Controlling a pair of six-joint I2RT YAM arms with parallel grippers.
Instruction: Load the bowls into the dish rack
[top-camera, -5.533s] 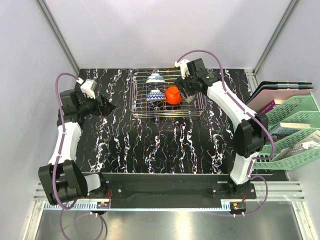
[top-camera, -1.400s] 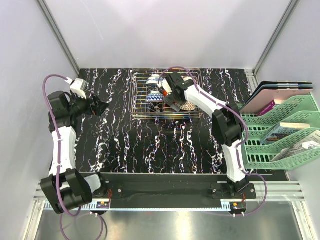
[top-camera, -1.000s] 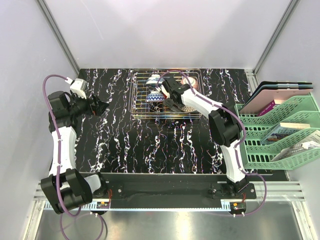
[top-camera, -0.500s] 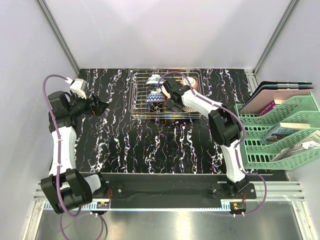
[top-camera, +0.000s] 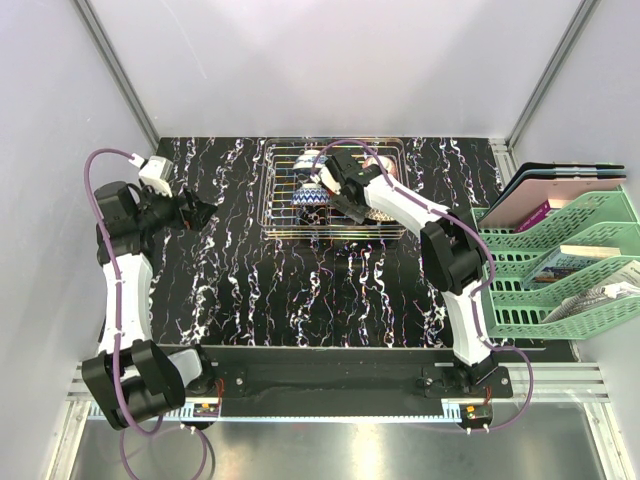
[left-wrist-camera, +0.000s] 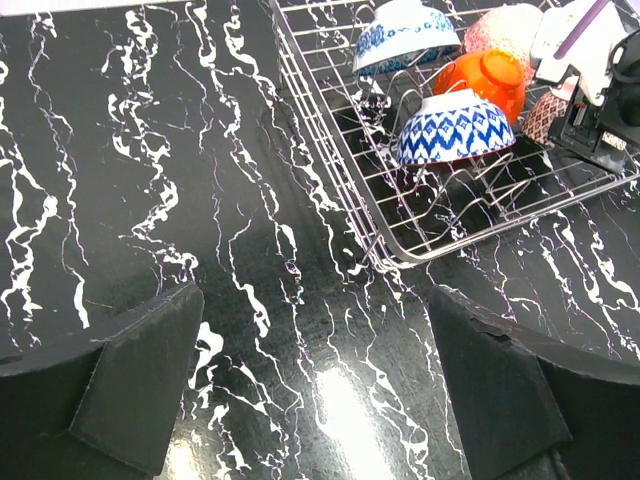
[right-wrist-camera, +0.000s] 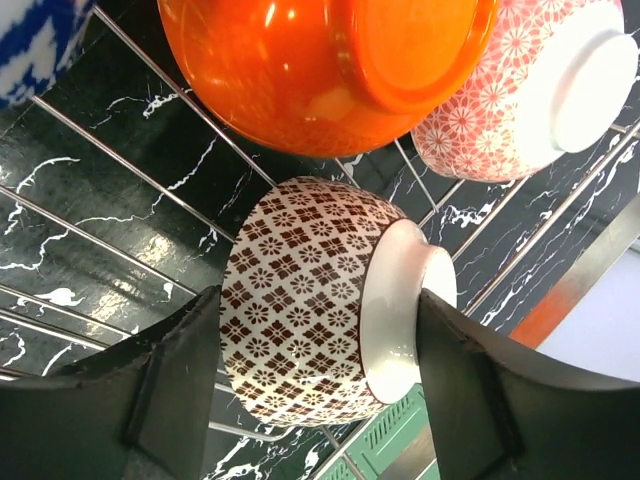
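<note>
Five bowls (left-wrist-camera: 455, 125) sit in rack (left-wrist-camera: 322, 140); you see none out on table (left-wrist-camera: 150, 150); your right pincer (right-wrist-camera: 315, 315) straddles brown bowl (right-wrist-camera: 300, 300) in rack, gripping or not, cannot tell; left pincer (left-wrist-camera: 320, 380) spread wide, empty, over table; likely left: settle brown bowl, withdraw.

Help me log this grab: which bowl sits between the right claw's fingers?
The brown diamond-patterned bowl with the white foot, flanked on both sides by the right claw. The orange bowl and the pink bowl lie beside it, outside the claw.
</note>
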